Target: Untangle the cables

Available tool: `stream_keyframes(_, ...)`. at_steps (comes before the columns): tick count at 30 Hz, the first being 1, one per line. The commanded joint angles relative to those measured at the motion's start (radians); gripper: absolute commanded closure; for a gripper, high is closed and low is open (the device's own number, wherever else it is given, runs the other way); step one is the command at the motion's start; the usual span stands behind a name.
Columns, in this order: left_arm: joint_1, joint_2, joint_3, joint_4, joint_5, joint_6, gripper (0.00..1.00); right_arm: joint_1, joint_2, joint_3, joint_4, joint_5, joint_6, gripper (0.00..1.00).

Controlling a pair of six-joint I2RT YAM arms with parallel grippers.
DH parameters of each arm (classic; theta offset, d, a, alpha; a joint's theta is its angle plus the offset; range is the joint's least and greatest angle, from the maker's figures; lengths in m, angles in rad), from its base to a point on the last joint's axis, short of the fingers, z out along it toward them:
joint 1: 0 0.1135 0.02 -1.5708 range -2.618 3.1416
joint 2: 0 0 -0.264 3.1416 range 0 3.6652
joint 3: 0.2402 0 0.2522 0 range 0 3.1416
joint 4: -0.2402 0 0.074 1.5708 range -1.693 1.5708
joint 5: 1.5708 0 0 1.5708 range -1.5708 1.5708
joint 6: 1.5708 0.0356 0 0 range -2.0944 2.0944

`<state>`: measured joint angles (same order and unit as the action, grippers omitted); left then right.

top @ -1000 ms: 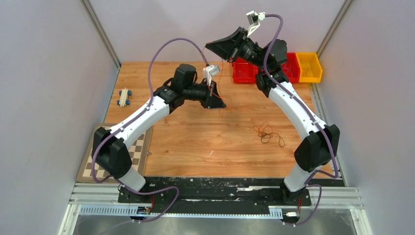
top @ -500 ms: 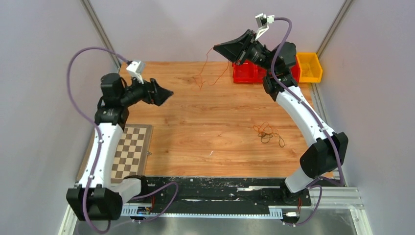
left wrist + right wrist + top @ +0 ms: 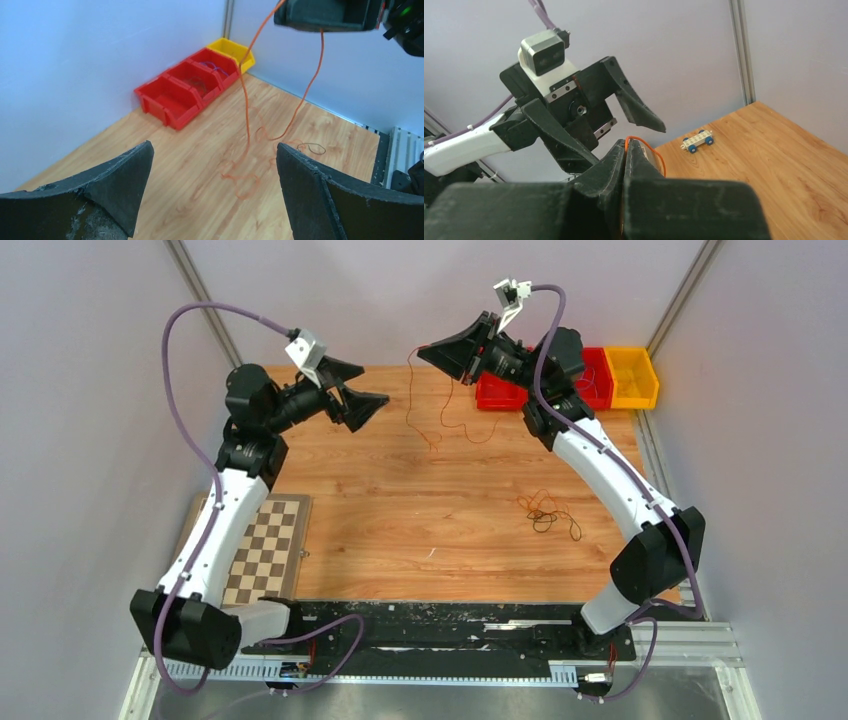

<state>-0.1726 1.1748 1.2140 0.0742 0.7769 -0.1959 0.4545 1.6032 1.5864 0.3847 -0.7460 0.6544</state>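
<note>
A thin orange cable hangs from my right gripper, which is shut on it high above the back of the table. Its lower curls rest on the wood. In the right wrist view the orange cable arcs out from between the pressed jaws of the right gripper. My left gripper is open and empty, held in the air just left of the hanging cable and facing it. A dark tangle of cables lies on the table at the right.
Three red bins and a yellow bin stand at the back right corner. A checkerboard lies at the front left. A small toy car sits on the table's left side. Walls close in on three sides.
My left gripper opened and let go of the orange cable, swung away left, then rose and turned back toward it. The right gripper kept the cable and shifted slightly left.
</note>
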Motion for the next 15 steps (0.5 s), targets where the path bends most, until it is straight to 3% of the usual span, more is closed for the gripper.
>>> stream_keyframes(1,-0.081,0.067,0.103,0.113,0.008,0.039,0.00,0.023,-0.026,0.004,-0.011,-0.018,-0.076,1.00)
stream_keyframes(10,-0.283,0.145,0.135,0.127,-0.020,0.083,0.00,0.071,-0.017,0.014,0.015,0.055,-0.088,1.00)
stream_keyframes(15,-0.319,0.181,0.122,0.129,-0.147,0.073,0.05,0.097,-0.029,0.008,-0.008,0.182,-0.073,1.00)
